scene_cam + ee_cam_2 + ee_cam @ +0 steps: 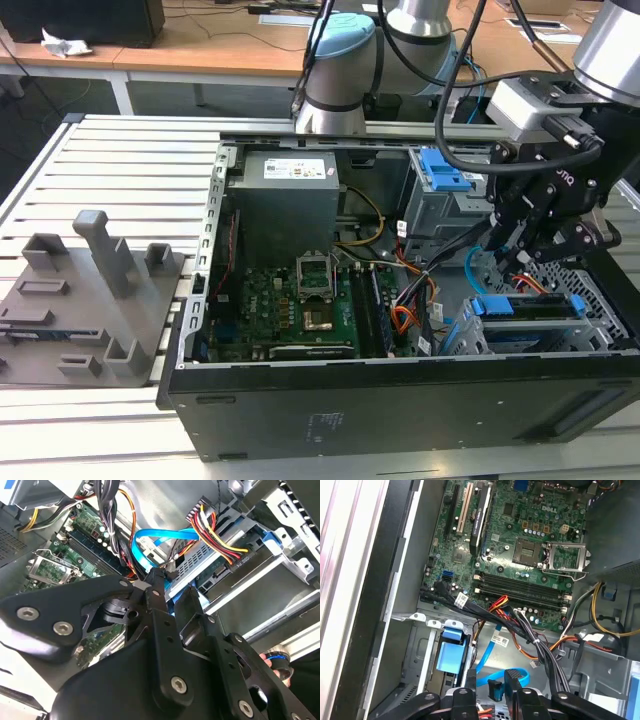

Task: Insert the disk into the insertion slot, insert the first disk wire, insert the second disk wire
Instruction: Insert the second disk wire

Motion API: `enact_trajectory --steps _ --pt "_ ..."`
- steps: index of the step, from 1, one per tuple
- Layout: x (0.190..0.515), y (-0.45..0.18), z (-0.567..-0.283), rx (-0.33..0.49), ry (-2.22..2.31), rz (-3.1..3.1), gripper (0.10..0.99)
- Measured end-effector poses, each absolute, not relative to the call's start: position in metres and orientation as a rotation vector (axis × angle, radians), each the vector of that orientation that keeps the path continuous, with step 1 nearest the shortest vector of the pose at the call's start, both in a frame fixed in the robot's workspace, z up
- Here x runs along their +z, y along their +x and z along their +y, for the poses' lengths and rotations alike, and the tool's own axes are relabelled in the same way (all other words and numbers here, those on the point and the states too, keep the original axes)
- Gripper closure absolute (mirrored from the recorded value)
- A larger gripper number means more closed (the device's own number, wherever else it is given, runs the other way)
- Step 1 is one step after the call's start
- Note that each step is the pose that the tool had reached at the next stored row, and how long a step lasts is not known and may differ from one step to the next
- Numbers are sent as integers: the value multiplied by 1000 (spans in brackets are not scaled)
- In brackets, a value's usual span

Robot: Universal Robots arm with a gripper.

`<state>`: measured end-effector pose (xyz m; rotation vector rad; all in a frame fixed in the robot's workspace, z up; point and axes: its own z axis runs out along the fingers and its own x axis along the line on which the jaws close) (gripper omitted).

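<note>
Drive bay: disk (528, 306) stands on edge inside the insertion slot (598, 298), at the near end of the computer case (400, 400) on the exterior view's right; step 1 looks done.
Bundle: multicolour wire bundle (220, 532) ends in a black plug butted against the disk's rear edge in the second wrist view; judged plugged in, so 1 of 2 wires is likely finished.
Blue lead: flat blue wire (165, 534) loops down over the bay, its end right at the tip of the tool (172, 581); seating unconfirmed, judged the part not yet done.
Arm end: tool hangs over the disk's connector end; fingers apart, not clamped.
Disk make: silver metal body, bright blue plastic frame, rigid.
Slot make: thin grey sheet metal, perforated sides, folded edges.
Wire feel: bundle of round sheathed strands, probably springy; blue one a flat glossy ribbon.
Tool make: matt black links, silver screw heads.
Surroundings: green motherboard (290, 300) to the left inside the case; taller grey cage (440, 215) beyond the slot; ribbed aluminium worktop (120, 160).
</note>
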<state>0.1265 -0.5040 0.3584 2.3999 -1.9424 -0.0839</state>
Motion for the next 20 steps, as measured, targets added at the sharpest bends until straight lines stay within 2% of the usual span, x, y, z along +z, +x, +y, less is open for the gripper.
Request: enact_trajectory --steps 2,5,10,15,20 --pt "358 126 -504 -84 2400 -1943 737" --pt "358 126 -504 -84 2400 -1943 925" --pt "358 126 -505 -84 2400 -1943 925" --pt "358 127 -524 -84 2400 -1942 925" --pt "357 139 -528 -85 2399 -1942 925"
